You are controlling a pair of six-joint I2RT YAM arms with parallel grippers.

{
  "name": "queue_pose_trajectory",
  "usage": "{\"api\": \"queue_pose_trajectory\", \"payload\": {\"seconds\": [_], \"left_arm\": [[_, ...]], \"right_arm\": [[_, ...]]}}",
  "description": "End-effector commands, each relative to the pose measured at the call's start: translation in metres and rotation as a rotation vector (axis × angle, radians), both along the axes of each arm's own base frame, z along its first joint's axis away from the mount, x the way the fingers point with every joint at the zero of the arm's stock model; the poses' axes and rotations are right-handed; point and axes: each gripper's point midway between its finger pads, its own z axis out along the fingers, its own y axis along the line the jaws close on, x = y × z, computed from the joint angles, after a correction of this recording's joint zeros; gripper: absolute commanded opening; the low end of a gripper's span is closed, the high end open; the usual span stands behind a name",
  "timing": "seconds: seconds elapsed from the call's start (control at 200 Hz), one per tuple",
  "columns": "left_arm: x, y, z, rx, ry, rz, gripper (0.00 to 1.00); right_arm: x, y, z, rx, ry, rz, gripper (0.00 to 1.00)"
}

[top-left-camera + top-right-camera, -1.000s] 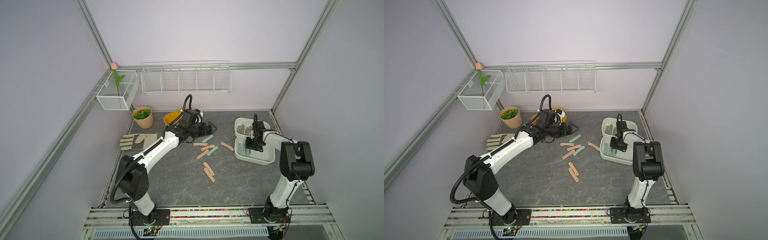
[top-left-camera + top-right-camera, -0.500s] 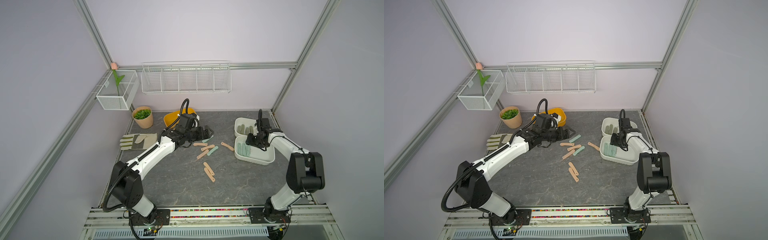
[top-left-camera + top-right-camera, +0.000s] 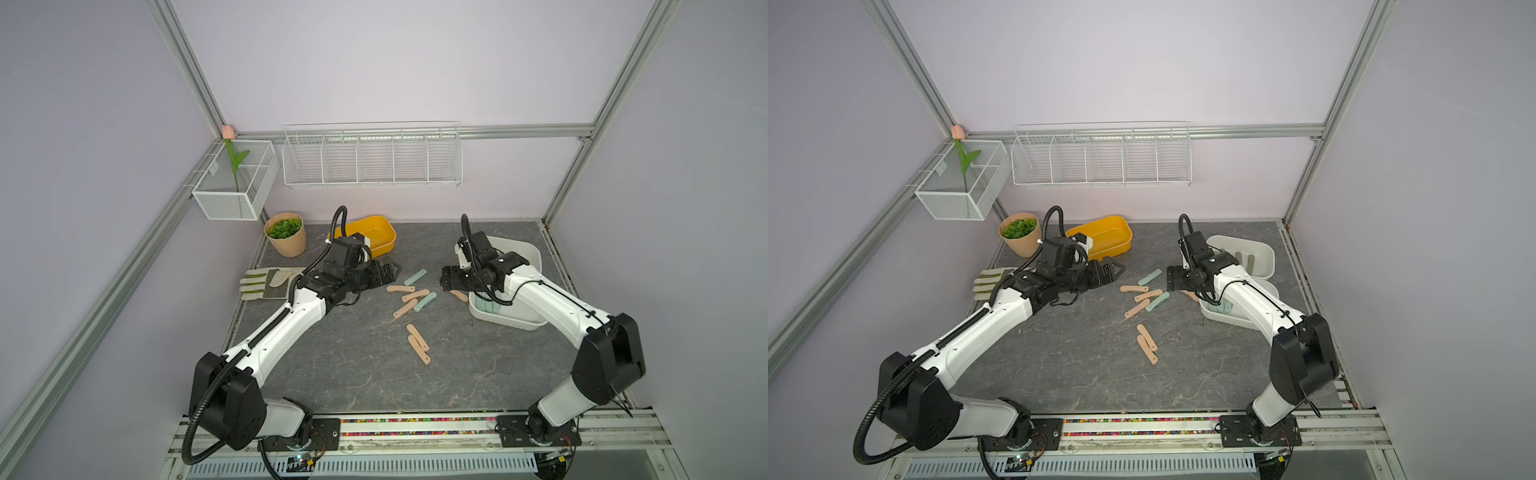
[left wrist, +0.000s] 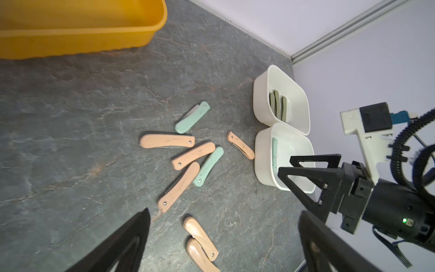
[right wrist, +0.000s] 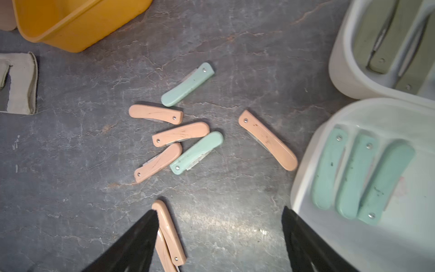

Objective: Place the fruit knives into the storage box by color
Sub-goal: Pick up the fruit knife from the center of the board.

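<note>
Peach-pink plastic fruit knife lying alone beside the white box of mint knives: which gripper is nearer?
Right. The right gripper hangs open almost directly above that peach-pink knife; the left gripper, also open, is farther off, across the loose cluster of knives, near the yellow plastic tub.

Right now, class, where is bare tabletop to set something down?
Bare: the strip between the yellow tub and the white boxes, and everything from the pink pair to the front rail. Crowded: the knife cluster beside the white boxes.
</note>
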Motion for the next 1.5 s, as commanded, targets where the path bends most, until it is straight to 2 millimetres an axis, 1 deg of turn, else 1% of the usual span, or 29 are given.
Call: {"api": "queue_pose_trajectory", "payload": {"seconds": [0.0, 0.075, 0.3, 0.54, 0.8, 0.945, 1.105, 1.38, 1.495], "left_arm": [[-0.002, 0.013, 0.007, 0.014, -0.027, 0.005, 0.99], [-0.003, 0.018, 0.009, 0.015, -0.034, 0.012, 0.99], [-0.002, 0.025, 0.011, 0.018, -0.042, 0.017, 0.99], [-0.002, 0.025, 0.012, 0.008, -0.043, 0.019, 0.99], [-0.001, 0.025, 0.013, 0.006, -0.044, 0.021, 0.99], [-0.001, 0.025, 0.014, 0.003, -0.045, 0.022, 0.99], [0.000, 0.026, 0.014, 0.002, -0.045, 0.027, 0.99], [0.003, 0.023, 0.011, -0.016, -0.035, 0.032, 0.99], [0.003, 0.022, 0.010, -0.024, -0.031, 0.030, 0.99]], "right_arm": [[-0.001, 0.002, -0.028, -0.129, 0.067, -0.062, 0.87], [0.003, 0.004, -0.042, -0.193, 0.087, -0.092, 0.88], [0.014, 0.019, -0.067, -0.262, 0.110, -0.110, 0.90], [0.020, 0.030, -0.087, -0.293, 0.137, -0.098, 0.90], [0.026, 0.045, -0.099, -0.304, 0.146, -0.076, 0.90], [0.027, 0.046, -0.108, -0.323, 0.154, -0.077, 0.90], [0.026, 0.039, -0.115, -0.362, 0.157, -0.083, 0.90], [0.015, 0.030, -0.124, -0.387, 0.172, -0.077, 0.88], [0.008, 0.025, -0.124, -0.390, 0.174, -0.074, 0.88]]}}
